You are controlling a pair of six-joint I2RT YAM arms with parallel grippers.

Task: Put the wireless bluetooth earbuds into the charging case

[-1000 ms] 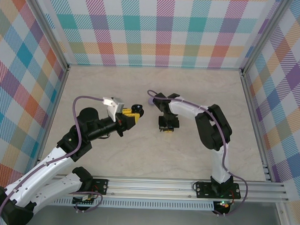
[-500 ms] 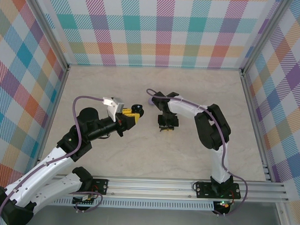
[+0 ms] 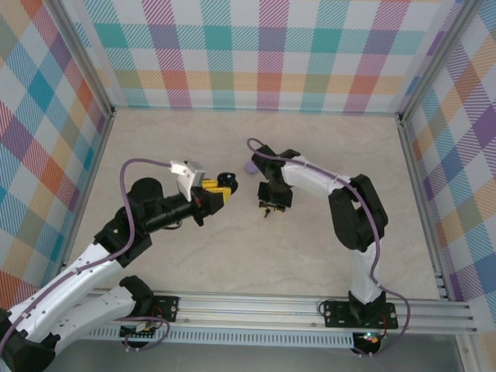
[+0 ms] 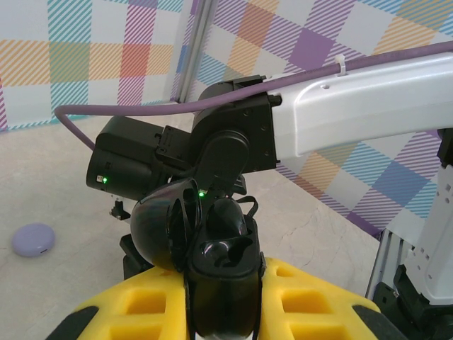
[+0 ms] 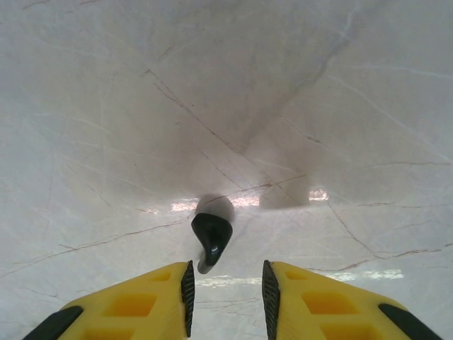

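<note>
Right gripper [image 5: 226,283], narrowly parted, has slid up to the tiny black stemmed earbud [image 5: 211,237], ready to pinch; left gripper [image 4: 223,301] clamps the hinged black charging case [image 4: 212,248], lid up.

1. Across the middle of the top view you have the counter [image 3: 233,152], a pale cream slab of marble look with thin brownish veins.
2. The right wrist view shows you those veins close up, and two bright glare patches [image 5: 318,193] at mid-frame where overhead light reflects.
3. Plaid panels in teal, orange, pink, purple and white close you in: the back wall [image 3: 262,47] along the top, the left wall [image 3: 36,144] and the right wall [image 3: 471,163] at the sides.
4. Bare aluminium posts [image 3: 78,53] run diagonally in the upper corners, where the panels meet.
5. A silver slotted rail [image 3: 251,306] crosses the bottom of the frame, at the counter's near edge.
</note>
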